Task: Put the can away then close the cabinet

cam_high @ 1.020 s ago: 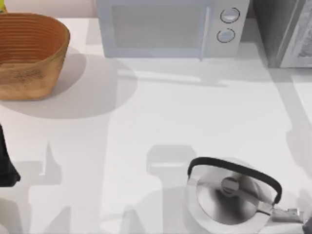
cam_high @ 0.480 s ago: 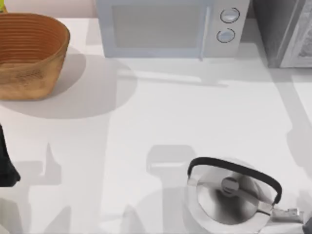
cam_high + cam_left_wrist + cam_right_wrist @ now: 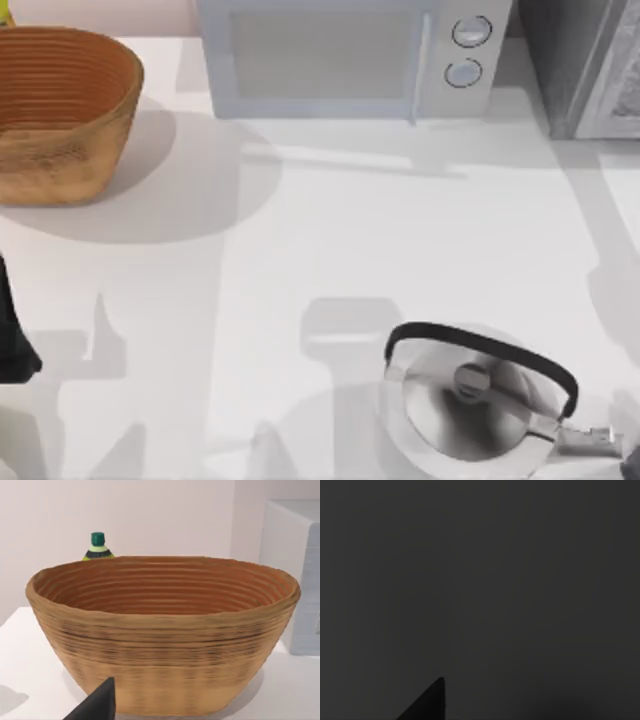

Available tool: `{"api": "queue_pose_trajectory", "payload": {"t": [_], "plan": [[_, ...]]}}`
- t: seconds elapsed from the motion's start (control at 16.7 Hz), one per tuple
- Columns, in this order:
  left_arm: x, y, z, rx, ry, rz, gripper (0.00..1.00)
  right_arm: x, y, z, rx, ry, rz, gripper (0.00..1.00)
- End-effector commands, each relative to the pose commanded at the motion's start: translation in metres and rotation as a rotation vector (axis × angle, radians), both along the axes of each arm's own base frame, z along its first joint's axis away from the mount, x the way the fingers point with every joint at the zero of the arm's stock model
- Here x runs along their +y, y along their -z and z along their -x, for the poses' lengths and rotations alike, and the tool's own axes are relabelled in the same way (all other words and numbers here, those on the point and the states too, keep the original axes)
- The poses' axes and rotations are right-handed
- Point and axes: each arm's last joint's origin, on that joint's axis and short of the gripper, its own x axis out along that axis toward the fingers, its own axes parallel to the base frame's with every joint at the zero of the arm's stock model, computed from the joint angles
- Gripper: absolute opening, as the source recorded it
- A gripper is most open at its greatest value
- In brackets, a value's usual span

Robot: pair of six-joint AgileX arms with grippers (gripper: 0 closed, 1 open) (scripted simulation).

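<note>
Top view is bright and even. The white counter carries soft grey shadows: a broad one to the right of the basket, a band in front of the microwave, arm-shaped ones near the kettle. Left wrist view is evenly lit. Right wrist view is dark.

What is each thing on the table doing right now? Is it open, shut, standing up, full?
Woven brown basket: upright, nothing visible inside.
White microwave: door shut.
Shiny silver kettle: upright, lid on, black handle raised.
Green-capped bottle: upright behind the basket.
Left gripper: facing the basket.
</note>
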Motion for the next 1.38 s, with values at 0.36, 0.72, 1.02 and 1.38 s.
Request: {"api": "queue_pose_trajectory", "payload": {"t": [0.36,0.72,1.02,1.38], "plan": [[0.000,0.000,0.000,0.000,0.000,0.000,1.00,0.001,-0.001,0.002,-0.004,-0.004,0.002,1.00],[0.000,0.000,0.000,0.000,0.000,0.000,1.00,-0.009,-0.032,0.060,-0.091,-0.029,0.033,1.00],[0.000,0.000,0.000,0.000,0.000,0.000,1.00,-0.024,-0.031,0.156,-0.175,-0.043,0.057,1.00],[0.000,0.000,0.000,0.000,0.000,0.000,1.00,-0.038,0.093,0.258,-0.150,-0.044,0.051,1.00]]}}
